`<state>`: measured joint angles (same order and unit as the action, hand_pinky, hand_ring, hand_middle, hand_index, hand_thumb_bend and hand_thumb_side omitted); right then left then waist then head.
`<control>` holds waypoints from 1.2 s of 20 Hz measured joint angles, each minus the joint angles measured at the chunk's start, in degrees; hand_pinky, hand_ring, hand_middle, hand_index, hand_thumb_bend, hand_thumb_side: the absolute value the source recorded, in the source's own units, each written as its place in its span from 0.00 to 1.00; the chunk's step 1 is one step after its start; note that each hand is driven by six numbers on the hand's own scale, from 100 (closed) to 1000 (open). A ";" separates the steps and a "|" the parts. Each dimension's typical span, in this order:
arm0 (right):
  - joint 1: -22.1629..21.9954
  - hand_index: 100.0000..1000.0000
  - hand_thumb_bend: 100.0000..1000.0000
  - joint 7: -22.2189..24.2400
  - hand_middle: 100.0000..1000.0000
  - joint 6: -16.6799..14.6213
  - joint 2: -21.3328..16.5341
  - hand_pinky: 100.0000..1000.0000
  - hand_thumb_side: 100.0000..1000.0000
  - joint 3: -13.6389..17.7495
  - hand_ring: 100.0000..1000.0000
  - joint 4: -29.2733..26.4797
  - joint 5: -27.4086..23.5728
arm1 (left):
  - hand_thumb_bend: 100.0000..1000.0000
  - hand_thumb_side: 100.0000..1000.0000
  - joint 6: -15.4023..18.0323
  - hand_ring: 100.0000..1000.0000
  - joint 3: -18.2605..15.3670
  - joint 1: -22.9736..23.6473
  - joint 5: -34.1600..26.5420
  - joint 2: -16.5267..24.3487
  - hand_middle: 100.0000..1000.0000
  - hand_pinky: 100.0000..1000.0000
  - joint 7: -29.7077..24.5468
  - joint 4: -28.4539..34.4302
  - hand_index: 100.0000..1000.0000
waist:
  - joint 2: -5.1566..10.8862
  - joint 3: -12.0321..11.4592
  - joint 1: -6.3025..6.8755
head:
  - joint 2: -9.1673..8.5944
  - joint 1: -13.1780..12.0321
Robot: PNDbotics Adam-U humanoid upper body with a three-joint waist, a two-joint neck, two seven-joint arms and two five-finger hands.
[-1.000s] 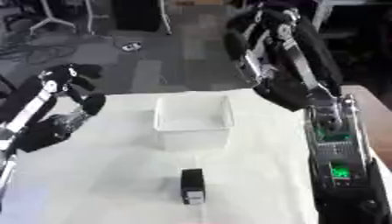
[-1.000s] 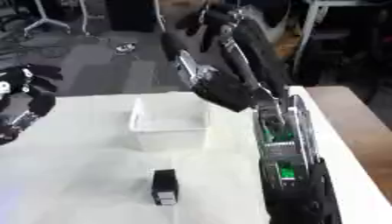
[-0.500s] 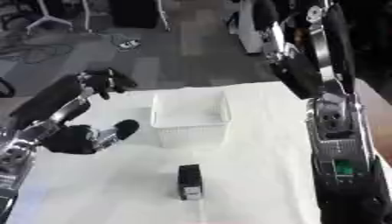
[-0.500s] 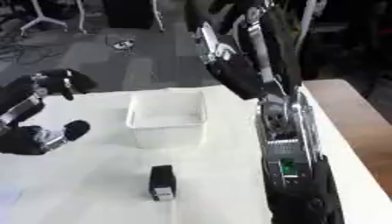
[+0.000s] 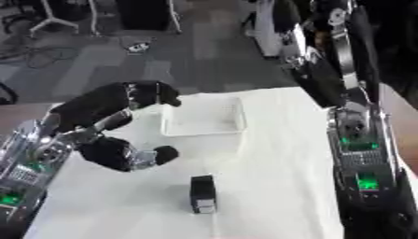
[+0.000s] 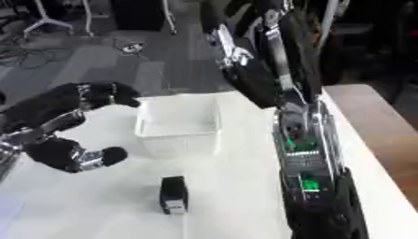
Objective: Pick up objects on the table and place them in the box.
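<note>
Left eye view — one box (image 5: 203, 115), one black object (image 5: 202, 193).

Your left hand (image 5: 149, 94) is black with silver finger joints, on a silver forearm with green lights. Your right arm (image 6: 298, 149) is black and silver (green lights glowing on its panels), with shiny metal brackets higher up.

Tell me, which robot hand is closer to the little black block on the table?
Left. The left hand hangs above the table, up and to the left of the black block, beside the white box. The right hand shows at the top of both views; its arm runs along the right side.
</note>
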<state>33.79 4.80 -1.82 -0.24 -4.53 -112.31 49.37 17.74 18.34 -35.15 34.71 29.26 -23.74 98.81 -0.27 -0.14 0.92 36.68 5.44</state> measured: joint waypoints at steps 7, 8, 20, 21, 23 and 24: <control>0.00 0.72 0.26 0.30 0.48 -0.28 0.00 0.04 1.00 -0.28 0.35 0.04 -0.35 | 0.36 0.95 -1.33 0.67 1.90 -1.00 -5.71 -1.12 0.74 0.52 -5.20 -2.79 0.86 | 0.00 0.25 0.07 | 0.00 -0.19; 0.00 0.72 0.26 0.38 0.48 -0.35 0.00 0.04 1.00 -0.29 0.35 0.04 -0.35 | 0.35 0.95 -1.59 0.66 1.95 -1.02 -6.44 -1.14 0.75 0.49 -5.81 -3.01 0.86 | 0.00 0.30 0.08 | 0.00 -0.19; 0.00 0.71 0.26 1.28 0.48 -0.73 0.00 0.04 1.00 -0.31 0.35 0.20 -0.35 | 0.46 0.90 -4.65 0.56 2.67 -1.47 -9.52 -2.63 0.64 0.39 -11.31 -3.75 0.83 | 0.00 0.38 0.17 | 0.00 -0.43; 0.00 0.71 0.26 1.30 0.48 -0.72 0.00 0.04 1.00 -0.32 0.35 0.22 -0.35 | 0.47 0.90 -4.73 0.56 2.78 -1.47 -9.40 -2.63 0.64 0.38 -12.09 -3.77 0.83 | -0.01 0.38 0.18 | 0.00 -0.43; 0.00 0.71 0.26 1.33 0.48 -0.72 0.00 0.04 1.00 -0.32 0.35 0.30 -0.37 | 0.49 0.93 -4.84 0.54 2.98 -1.47 -8.66 -2.64 0.64 0.37 -13.71 -3.95 0.82 | -0.01 0.39 0.18 | 0.00 -0.43; 0.00 0.71 0.26 1.35 0.48 -0.71 0.00 0.04 1.00 -0.32 0.35 0.33 -0.38 | 0.49 0.94 -4.89 0.54 3.00 -1.47 -8.17 -2.65 0.63 0.35 -14.51 -4.10 0.81 | -0.01 0.39 0.18 | 0.00 -0.43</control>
<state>33.78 6.16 -2.53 -0.24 -4.85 -111.98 48.99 12.85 21.34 -36.62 26.54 26.60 -38.25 94.71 -0.28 0.25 1.10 36.68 5.01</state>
